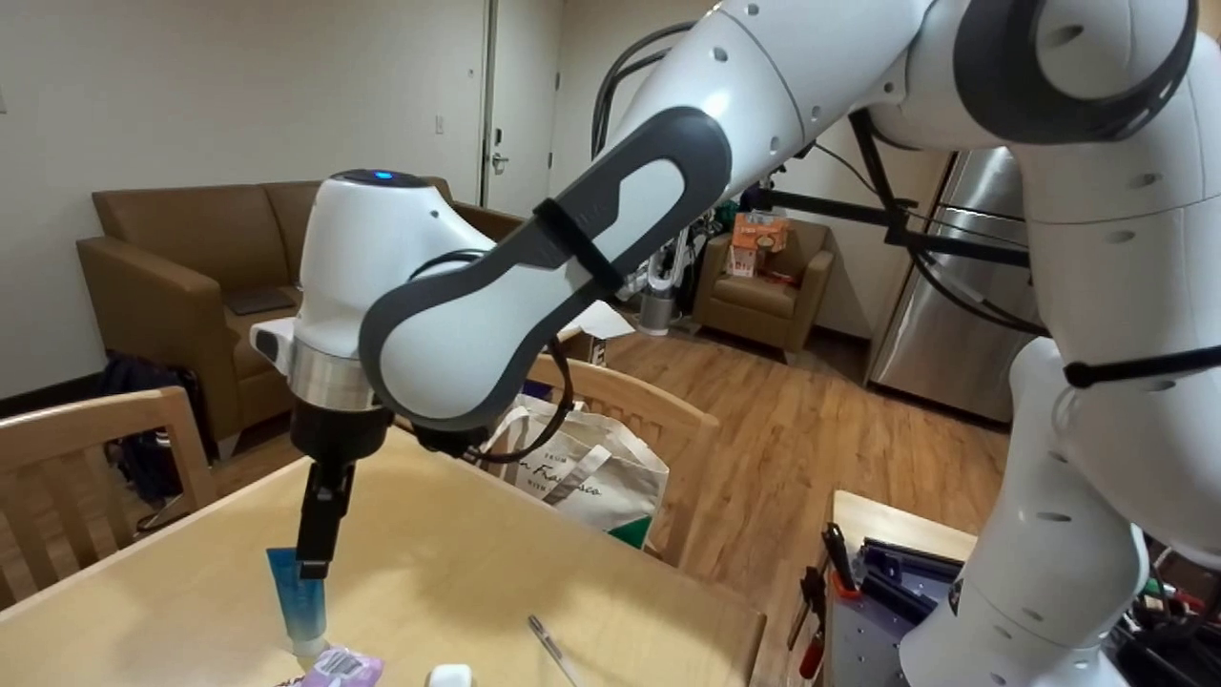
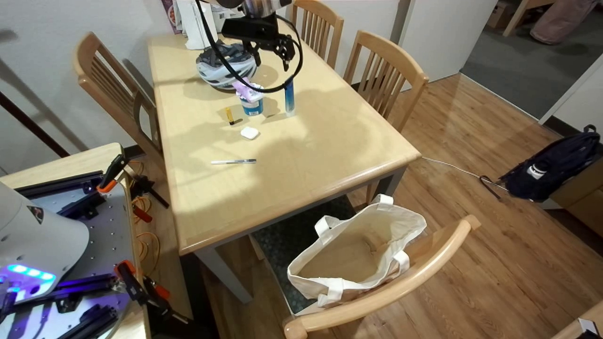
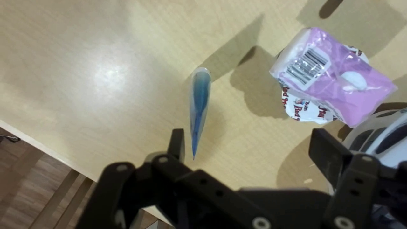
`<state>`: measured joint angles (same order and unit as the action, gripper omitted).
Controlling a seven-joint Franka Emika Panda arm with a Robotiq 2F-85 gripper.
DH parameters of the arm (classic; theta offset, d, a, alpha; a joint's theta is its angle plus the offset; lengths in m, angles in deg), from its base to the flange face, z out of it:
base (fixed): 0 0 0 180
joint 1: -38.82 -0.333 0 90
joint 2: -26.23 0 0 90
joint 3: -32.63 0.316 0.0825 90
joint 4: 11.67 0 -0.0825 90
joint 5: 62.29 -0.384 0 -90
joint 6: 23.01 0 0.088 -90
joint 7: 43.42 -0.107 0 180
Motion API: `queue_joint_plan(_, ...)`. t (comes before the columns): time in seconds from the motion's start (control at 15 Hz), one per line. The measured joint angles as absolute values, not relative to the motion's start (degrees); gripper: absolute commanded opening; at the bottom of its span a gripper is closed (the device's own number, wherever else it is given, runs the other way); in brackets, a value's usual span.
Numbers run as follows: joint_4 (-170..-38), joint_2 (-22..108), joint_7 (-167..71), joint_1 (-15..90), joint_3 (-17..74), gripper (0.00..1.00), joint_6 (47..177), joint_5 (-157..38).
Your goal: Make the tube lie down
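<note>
Bright | table (image 3: 133,95): soft shadows | pale glare, wrist view

White arm (image 1: 749,91), dark grey panels (image 1: 706,138), black cables (image 2: 268,90), silver wrist collar (image 1: 329,377), screws (image 3: 261,222) on black jaws

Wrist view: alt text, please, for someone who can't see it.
The tube stands upright on the table, seen from above, with the open gripper at the picture's bottom. To the right, a packet lies on a cup, near a helmet.

In an exterior view, a white robot arm (image 1: 658,196) arches from right to left, wrist (image 1: 334,377) pointing down; its gripper (image 3: 249,146) hangs with jaws wide apart.
</note>
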<state>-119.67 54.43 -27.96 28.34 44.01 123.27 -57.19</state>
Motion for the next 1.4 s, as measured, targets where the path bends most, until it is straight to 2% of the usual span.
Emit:
queue_joint_plan(0.53,-118.2,55.5,-28.3,25.9,40.5,1.00,122.6,-50.0)
queue_joint_plan(0.93,-118.0,58.9,-28.3,24.6,43.1,1.00,121.7,-50.3)
queue_joint_plan(1.4,-117.7,62.1,-31.0,21.4,42.0,1.00,123.3,-49.4)
